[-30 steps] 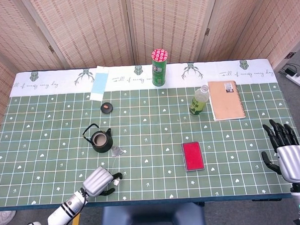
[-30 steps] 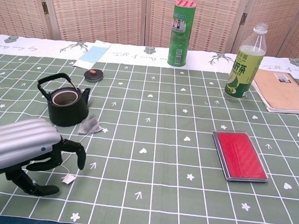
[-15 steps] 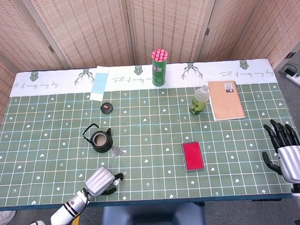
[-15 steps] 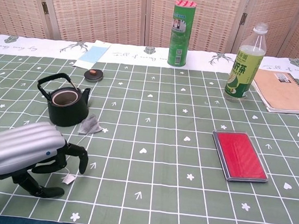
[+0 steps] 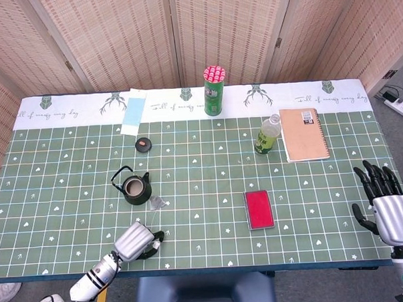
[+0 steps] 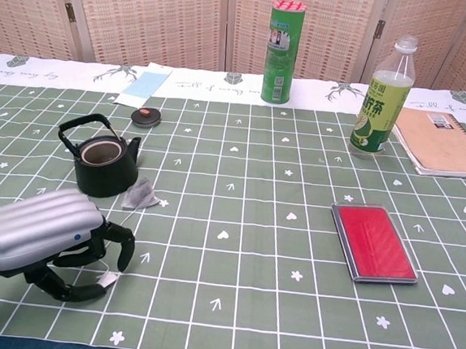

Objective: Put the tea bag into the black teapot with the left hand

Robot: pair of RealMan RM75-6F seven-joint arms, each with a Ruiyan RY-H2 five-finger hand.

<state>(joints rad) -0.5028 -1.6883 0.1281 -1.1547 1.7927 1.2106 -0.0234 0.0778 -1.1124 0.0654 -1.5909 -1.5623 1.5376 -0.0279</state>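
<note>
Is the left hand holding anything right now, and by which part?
It cannot be told for sure. The left hand has its fingers curled around the paper tag of the tea bag, which lies beside the black teapot.

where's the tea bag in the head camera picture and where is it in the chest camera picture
Head view: the tea bag lies left of centre, just right of and below the black teapot, above the left hand.
Chest view: the tea bag lies at left, against the black teapot's lower right, beyond the left hand.
Shared landmark: the black teapot, lid off.
</note>
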